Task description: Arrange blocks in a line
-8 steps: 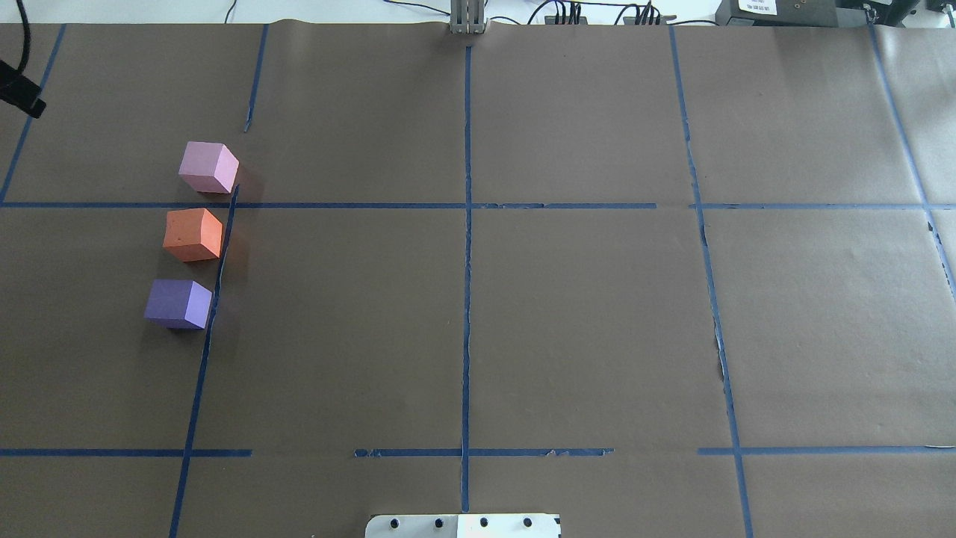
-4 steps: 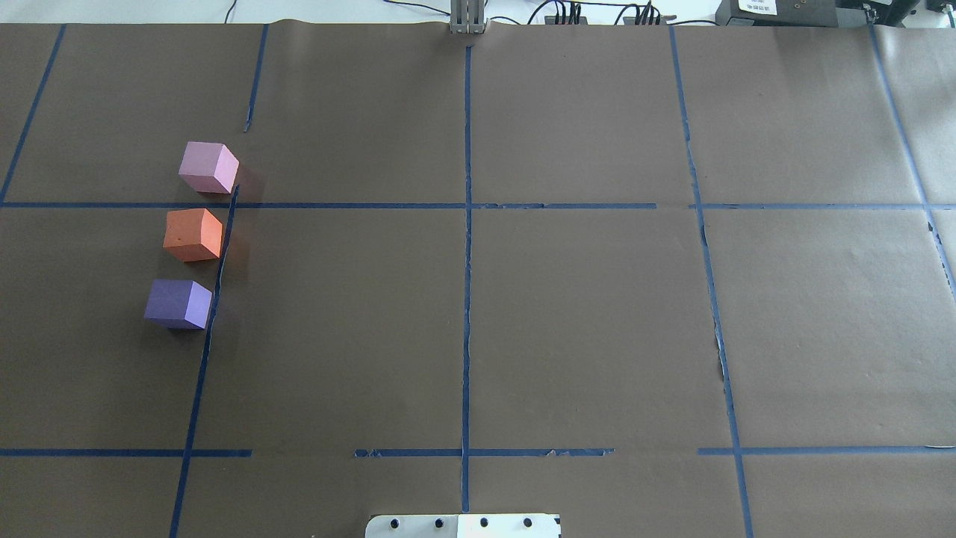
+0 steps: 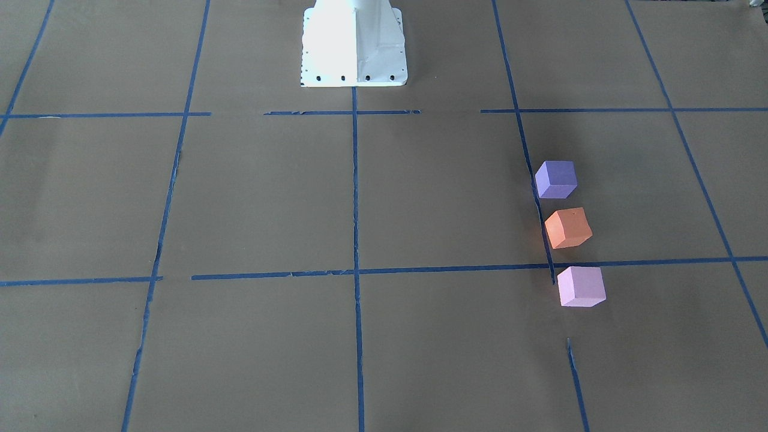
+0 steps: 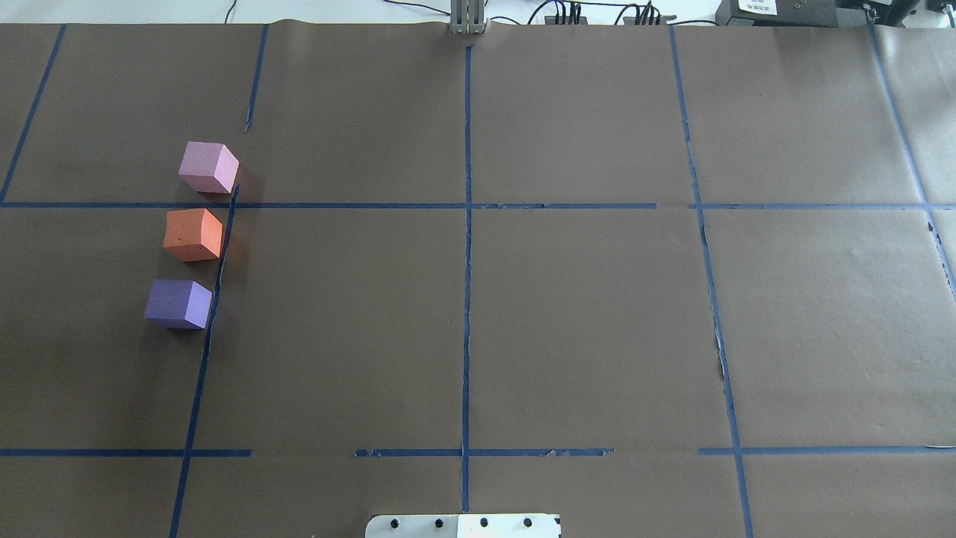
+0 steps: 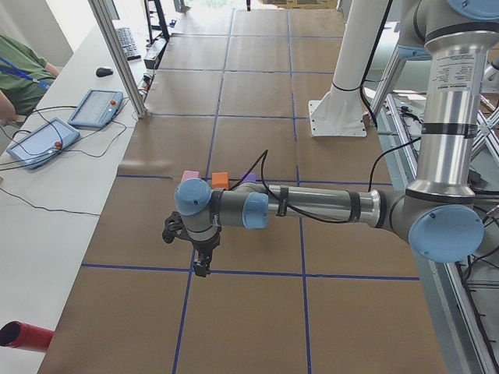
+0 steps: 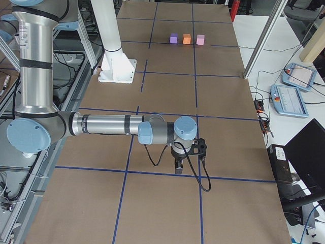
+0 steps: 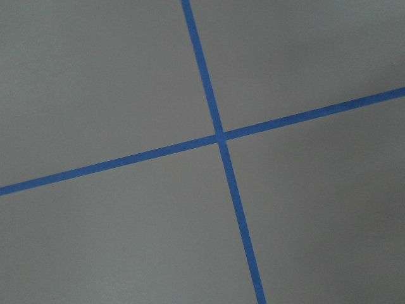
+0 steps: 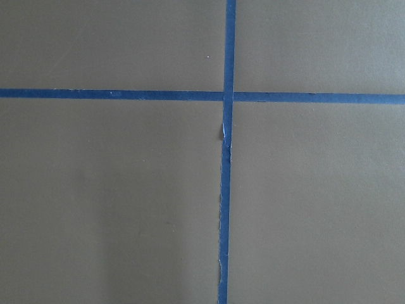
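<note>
Three foam blocks stand in a straight row beside a blue tape line on the robot's left: pale pink block (image 4: 208,167), orange block (image 4: 193,235), violet-purple block (image 4: 178,303). They also show in the front-facing view, purple (image 3: 556,179), orange (image 3: 567,228), pink (image 3: 581,286), with small gaps between them. My left gripper (image 5: 201,269) hangs over a tape crossing on the left part of the table, away from the blocks. My right gripper (image 6: 178,168) hangs over a tape crossing at the right end. Both show only in the side views, so I cannot tell whether they are open or shut.
The white robot base plate (image 4: 463,525) sits at the near middle edge. Blue tape lines (image 4: 467,299) grid the brown paper. Touch pendants (image 5: 97,107) and cables lie on the side bench, and a person in green (image 5: 15,70) sits there.
A dark part of the left arm at the overhead view's top left edge has moved out of view. The blocks have not moved.
</note>
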Tool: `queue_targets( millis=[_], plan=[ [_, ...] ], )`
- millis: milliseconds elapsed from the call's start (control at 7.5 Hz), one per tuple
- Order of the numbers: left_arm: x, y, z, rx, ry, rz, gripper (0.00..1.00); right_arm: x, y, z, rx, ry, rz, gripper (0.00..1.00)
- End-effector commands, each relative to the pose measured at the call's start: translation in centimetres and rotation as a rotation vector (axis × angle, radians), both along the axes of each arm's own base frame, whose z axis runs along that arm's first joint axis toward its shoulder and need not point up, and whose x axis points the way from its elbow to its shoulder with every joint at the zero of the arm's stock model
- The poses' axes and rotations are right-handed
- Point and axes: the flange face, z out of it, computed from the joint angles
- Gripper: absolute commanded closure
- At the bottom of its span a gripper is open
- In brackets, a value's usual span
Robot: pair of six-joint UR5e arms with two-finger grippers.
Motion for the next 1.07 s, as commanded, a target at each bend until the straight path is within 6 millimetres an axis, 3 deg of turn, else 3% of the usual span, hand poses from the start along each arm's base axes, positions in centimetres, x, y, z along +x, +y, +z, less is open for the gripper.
queue_targets(
  millis=[0,933],
  plan=[
    [-0.39,0.99,0.93,-0.078,0.015,-0.066,0.0,-0.05,0.0,0.0,0.0,0.0,-0.001,0.0],
    [-0.46,0.9,0.5,-0.088,0.006,-0.093,0.0,-0.05,0.0,0.0,0.0,0.0,-0.001,0.0]
  ],
)
